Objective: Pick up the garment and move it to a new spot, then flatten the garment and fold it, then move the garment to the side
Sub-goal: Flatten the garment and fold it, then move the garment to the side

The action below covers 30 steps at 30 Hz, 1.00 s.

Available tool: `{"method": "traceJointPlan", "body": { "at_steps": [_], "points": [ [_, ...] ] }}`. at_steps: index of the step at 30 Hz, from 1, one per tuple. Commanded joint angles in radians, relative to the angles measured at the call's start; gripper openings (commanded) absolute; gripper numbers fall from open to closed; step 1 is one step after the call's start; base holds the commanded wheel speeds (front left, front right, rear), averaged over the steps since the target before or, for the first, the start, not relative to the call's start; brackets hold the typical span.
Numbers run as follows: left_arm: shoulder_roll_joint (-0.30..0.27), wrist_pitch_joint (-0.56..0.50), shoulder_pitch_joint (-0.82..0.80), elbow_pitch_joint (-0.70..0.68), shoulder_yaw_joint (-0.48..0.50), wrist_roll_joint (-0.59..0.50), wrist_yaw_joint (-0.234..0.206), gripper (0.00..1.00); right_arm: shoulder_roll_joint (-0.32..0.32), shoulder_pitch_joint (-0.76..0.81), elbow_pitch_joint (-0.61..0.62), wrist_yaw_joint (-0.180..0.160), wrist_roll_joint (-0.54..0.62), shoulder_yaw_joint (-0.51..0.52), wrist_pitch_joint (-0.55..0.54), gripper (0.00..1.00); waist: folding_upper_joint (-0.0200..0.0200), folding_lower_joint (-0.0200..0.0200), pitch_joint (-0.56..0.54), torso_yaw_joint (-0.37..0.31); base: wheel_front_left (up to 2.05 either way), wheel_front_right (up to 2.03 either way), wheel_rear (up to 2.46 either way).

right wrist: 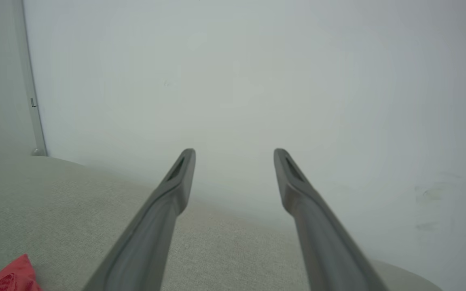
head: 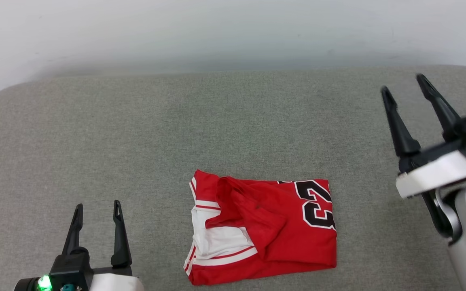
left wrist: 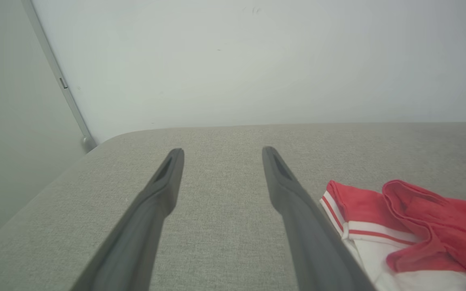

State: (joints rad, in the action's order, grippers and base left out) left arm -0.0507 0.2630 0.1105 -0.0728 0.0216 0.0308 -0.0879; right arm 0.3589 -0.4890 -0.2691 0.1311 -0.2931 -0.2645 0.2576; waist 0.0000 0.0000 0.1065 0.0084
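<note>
While the left gripper (head: 97, 208) and right gripper (head: 402, 83) gape empty, the garment (head: 265, 230) lies folded between them, nearer the left; pinching only its seemingly loose top flap could undo the fold.

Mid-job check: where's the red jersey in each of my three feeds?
Head view: garment, lower centre, folded.
Left wrist view: garment, lower right corner.
Right wrist view: a red edge of it, bottom left corner.
Shared landmark: grey padded surface meeting the white wall.
</note>
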Motion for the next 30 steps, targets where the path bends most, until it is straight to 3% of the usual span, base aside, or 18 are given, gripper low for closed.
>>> {"method": "traceJointPlan", "body": {
  "at_steps": [1, 9, 18, 27, 30],
  "points": [
    [0.001, 0.002, 0.012, -0.004, 0.004, -0.002, 0.004, 1.0, -0.037, 0.072, 0.042, -0.001, 0.036, 0.074, 0.007, 1.0, 0.0, 0.0, -0.006, -0.001, 0.0, 0.0, 0.0],
    [0.001, 0.002, 0.026, -0.01, 0.006, -0.005, 0.022, 1.0, -0.183, 0.361, 0.229, -0.001, 0.127, 0.266, 0.007, 1.0, 0.0, 0.0, -0.012, 0.008, 0.0, 0.0, 0.0],
    [0.001, 0.002, 0.031, -0.01, 0.004, 0.0, 0.04, 1.0, -0.263, 0.535, 0.277, -0.001, 0.148, 0.309, 0.007, 1.0, 0.0, 0.0, -0.012, 0.018, 0.0, 0.0, 0.0],
    [0.001, 0.002, 0.028, -0.001, 0.003, 0.006, 0.045, 1.0, -0.277, 0.489, 0.316, -0.001, 0.148, 0.33, 0.007, 1.0, 0.0, 0.0, -0.013, 0.02, 0.0, 0.0, 0.0],
    [0.001, 0.002, 0.024, 0.002, 0.004, 0.01, 0.044, 1.0, -0.248, 0.422, 0.341, -0.001, 0.144, 0.339, 0.007, 1.0, 0.0, 0.0, -0.011, 0.021, 0.0, 0.0, 0.0]
  ]
}}
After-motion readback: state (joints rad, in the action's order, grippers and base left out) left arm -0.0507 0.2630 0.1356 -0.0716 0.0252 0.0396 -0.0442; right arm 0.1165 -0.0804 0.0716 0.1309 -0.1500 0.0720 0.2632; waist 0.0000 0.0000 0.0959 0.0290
